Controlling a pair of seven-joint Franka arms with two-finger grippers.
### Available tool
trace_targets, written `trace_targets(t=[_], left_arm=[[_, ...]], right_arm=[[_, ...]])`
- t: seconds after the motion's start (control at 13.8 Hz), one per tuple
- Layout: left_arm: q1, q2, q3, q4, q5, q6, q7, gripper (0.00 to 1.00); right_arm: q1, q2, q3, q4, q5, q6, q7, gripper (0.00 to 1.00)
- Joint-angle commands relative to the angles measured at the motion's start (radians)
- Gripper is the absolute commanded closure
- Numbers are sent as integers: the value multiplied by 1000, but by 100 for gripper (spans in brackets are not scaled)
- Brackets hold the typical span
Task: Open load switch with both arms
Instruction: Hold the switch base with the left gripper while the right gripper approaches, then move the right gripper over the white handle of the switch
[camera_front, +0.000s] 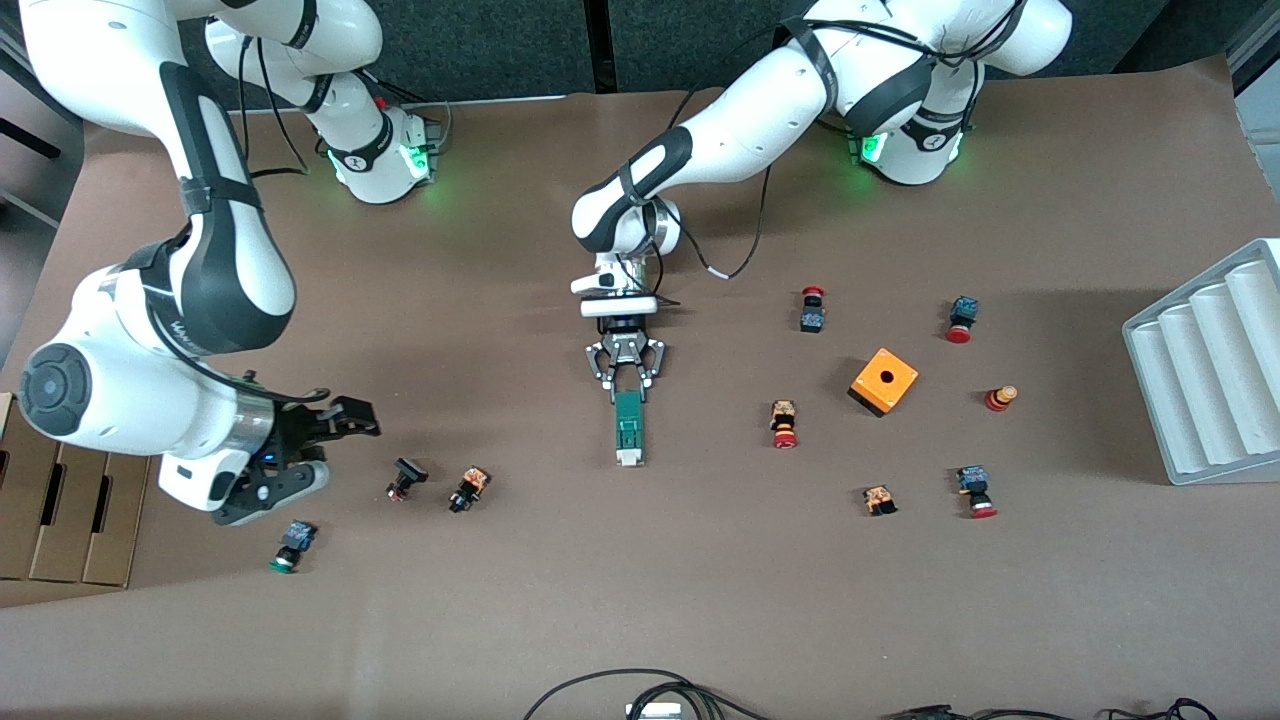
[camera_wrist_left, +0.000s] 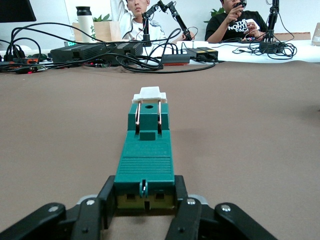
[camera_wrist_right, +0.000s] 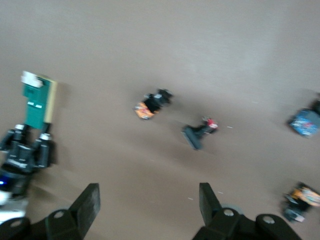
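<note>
The left gripper (camera_front: 627, 385) clamps the narrow dark green load switch (camera_front: 629, 424) lying on the brown table (camera_front: 700, 580). The right gripper (camera_front: 300, 455) hangs released over the table's right-arm end.

Load switch (camera_front: 629, 428) lies mid-table, left gripper (camera_front: 626, 385) clamped on its end nearest the bases. Bare brown table (camera_front: 640, 600) flanks both long sides and the white-tipped end. Toward the right arm's end, two small push buttons (camera_front: 438, 484) sit between the switch and the right gripper (camera_front: 320, 450), which hangs with its fingers apart. Orange cube (camera_front: 884, 381) stands well apart.
</note>
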Motion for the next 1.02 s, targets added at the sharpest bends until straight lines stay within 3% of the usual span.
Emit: trace_targets(t=[0.0,0.15,0.51,0.94], left_arm=[[-6,25,7,34,10,25,19,59],[-6,26,7,34,10,25,21,58],[-4,26,7,34,10,25,24,58],[-4,26,7,36,11,25,25,58]], right_arm=[[16,-24,-6,81,50,-25,11,18],[20,4,-3,122,54,-110,-44,10],[137,94,-8,120,36,-2,-83,10],[167,183,-6,122,-15,86,-265,9]])
